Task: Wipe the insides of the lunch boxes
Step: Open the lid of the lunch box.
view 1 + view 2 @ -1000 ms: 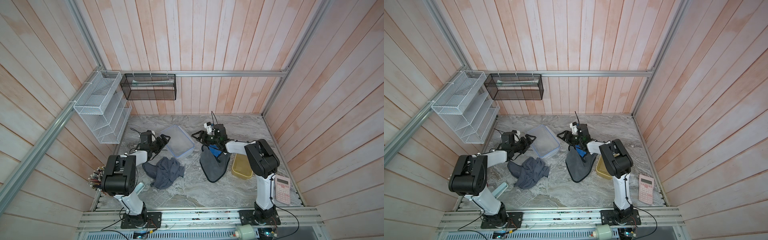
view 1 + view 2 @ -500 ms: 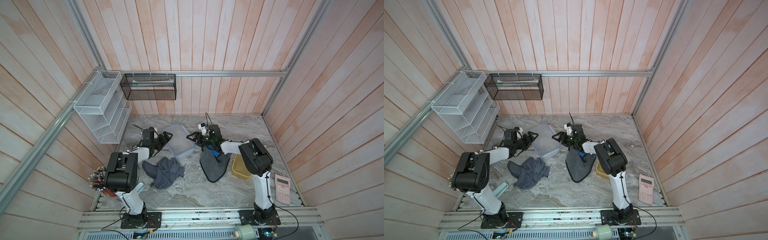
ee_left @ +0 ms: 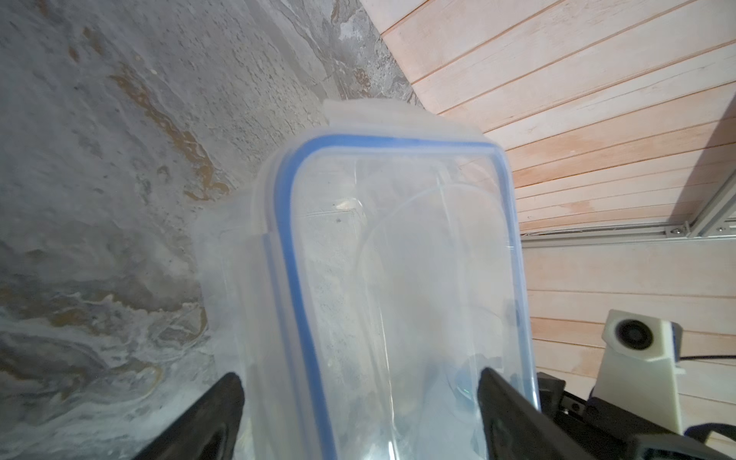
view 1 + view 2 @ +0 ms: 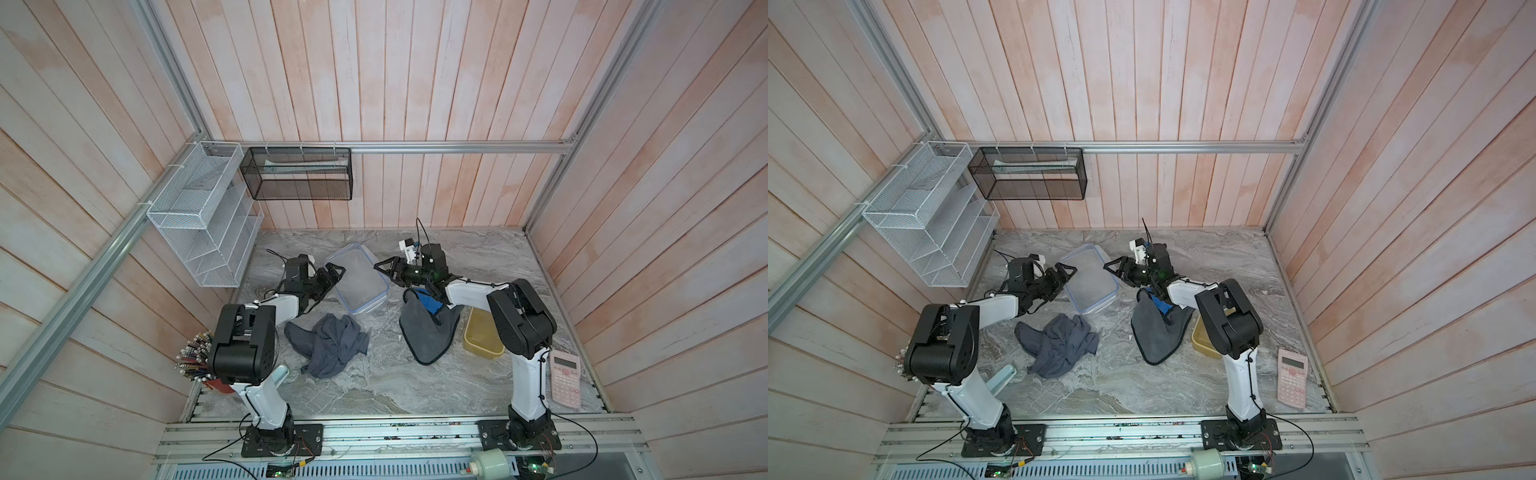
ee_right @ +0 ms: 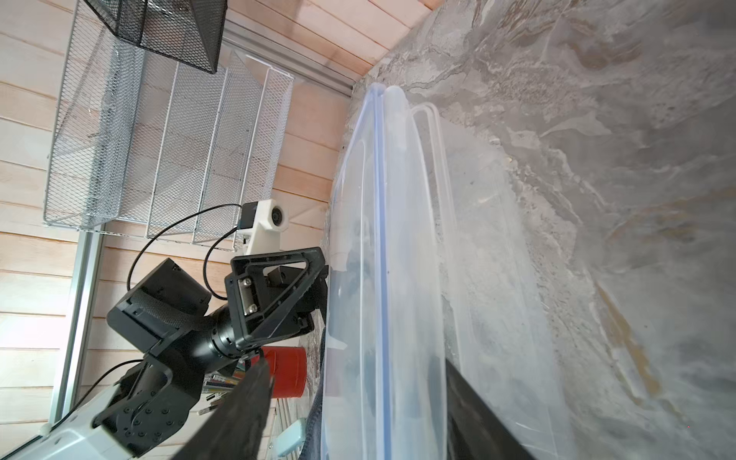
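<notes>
Right gripper (image 4: 383, 274) now nearer, apart astride clear lunch box (image 5: 478, 259) rim; left gripper (image 4: 336, 279) apart opposite.

You see your left gripper (image 3: 358, 378) with its black fingers (image 3: 223, 410) spread wide, straddling the clear lunch box (image 3: 227, 286) beneath the blue-rimmed lid (image 3: 398, 239) on the marble table (image 3: 99, 159); whether they touch it you cannot tell.
</notes>
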Robot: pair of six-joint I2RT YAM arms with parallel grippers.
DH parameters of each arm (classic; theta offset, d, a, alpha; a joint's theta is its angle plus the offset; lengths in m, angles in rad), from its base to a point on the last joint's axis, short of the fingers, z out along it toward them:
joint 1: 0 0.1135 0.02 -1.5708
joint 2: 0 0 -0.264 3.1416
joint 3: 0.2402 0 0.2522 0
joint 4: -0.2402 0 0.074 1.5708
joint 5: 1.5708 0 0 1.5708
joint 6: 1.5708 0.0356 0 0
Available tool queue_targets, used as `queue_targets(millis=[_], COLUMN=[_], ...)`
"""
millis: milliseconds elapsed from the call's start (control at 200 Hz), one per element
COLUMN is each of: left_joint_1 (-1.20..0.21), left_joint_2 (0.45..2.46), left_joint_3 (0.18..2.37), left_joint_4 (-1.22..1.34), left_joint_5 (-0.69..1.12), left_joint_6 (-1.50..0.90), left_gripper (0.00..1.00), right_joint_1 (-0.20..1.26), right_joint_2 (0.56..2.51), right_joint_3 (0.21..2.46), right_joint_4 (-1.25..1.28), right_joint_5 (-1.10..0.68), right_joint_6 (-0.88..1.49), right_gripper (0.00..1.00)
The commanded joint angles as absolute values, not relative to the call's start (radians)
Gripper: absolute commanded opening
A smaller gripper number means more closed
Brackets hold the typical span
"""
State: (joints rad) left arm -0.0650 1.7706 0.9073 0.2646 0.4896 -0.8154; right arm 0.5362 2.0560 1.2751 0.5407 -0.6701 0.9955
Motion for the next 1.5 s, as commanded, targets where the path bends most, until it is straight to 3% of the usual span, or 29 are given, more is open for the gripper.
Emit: queue_targets(millis=[0, 390, 915, 1255, 1490], left_joint_1=[-0.067, -0.083, -0.057, -0.032, -0.006], left_joint_2=[1.755, 1.729, 1.641, 1.523, 1.476], left_joint_3=[0.913, 0.873, 0.822, 0.729, 0.694], left_joint_4=[0.274, 0.366, 0.368, 0.386, 0.389], left_joint_5=[0.474, 0.476, 0.447, 0.397, 0.391], left_joint_6=[-0.821, -0.905, -0.913, -0.923, -0.928], left_gripper=[0.92, 0.92, 0.93, 0.95, 0.95], right_joint_1=[0.543, 0.598, 0.601, 0.61, 0.647], right_joint_2=[2.008, 2.022, 1.993, 1.974, 2.001], right_joint_3=[1.272, 1.306, 1.322, 1.327, 1.311], right_joint_4=[0.543, 0.447, 0.394, 0.479, 0.679], right_joint_5=[-0.665, -0.667, -0.621, -0.643, -0.687], right_joint_6=[0.993, 0.968, 0.933, 0.998, 1.099], right_gripper=[0.65, 0.57, 0.13, 0.09, 0.08])
